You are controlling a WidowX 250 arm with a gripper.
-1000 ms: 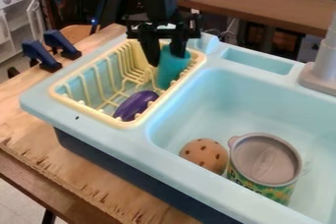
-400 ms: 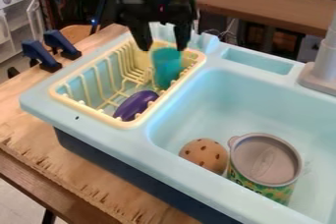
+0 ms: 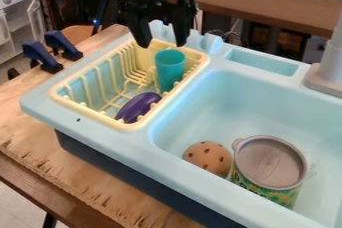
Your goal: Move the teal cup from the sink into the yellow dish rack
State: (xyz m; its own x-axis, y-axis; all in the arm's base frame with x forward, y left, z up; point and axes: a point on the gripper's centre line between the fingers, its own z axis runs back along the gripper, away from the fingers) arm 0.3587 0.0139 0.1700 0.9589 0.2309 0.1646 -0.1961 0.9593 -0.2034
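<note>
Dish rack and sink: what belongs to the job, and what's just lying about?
In the job:
gripper, open
teal cup below it
yellow dish rack around the cup

Lying about:
purple oval toy in the rack
brown spotted ball and lidded can in the sink
blue clamps

From above, a hand could come down into the near part of the yellow rack (image 3: 123,124), though the purple object (image 3: 137,108) lies in its lower right part, the upright teal cup (image 3: 170,69) takes up its far right corner, and prongs rise between its walls. Right of the rack, the sink basin (image 3: 214,99) offers broad open room in its upper middle, while the brown ball with holes (image 3: 207,158) and the lidded can (image 3: 270,164) block the nearer part and the faucet (image 3: 327,67) stands beyond it, farther right of the rack.
</note>
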